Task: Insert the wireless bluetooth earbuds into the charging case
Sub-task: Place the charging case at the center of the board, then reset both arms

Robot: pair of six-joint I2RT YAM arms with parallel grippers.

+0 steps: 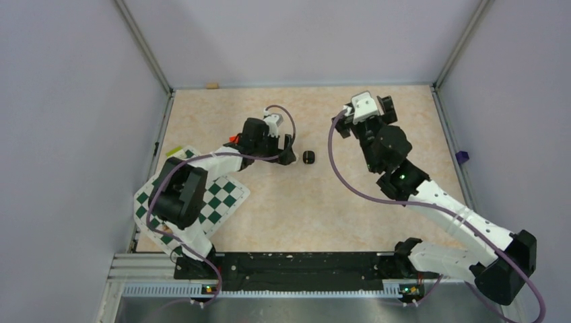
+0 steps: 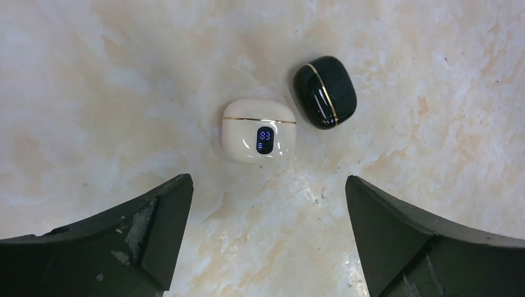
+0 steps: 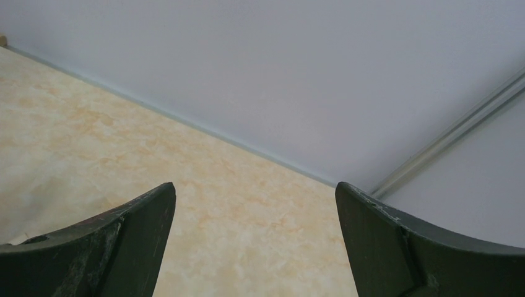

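Wrap-up step, you'd judge: charging case point(image 2: 258, 130) lies shut beneath your wide-open left gripper point(image 2: 267, 204); right gripper point(image 3: 255, 210) gapes too; lift clear.

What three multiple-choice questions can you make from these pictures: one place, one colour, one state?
1. In the left wrist view, the black rounded piece lies: A) up and right of the charging case; B) on top of it; C) below it.
2. The case's display glows: A) red; B) blue; C) green.
3. The left fingers: A) clamp the case; B) clamp the black piece; C) stand open, empty.
A: it sits off the case's upper right corner. B: blue digits show. C: both fingers stand clear of everything.
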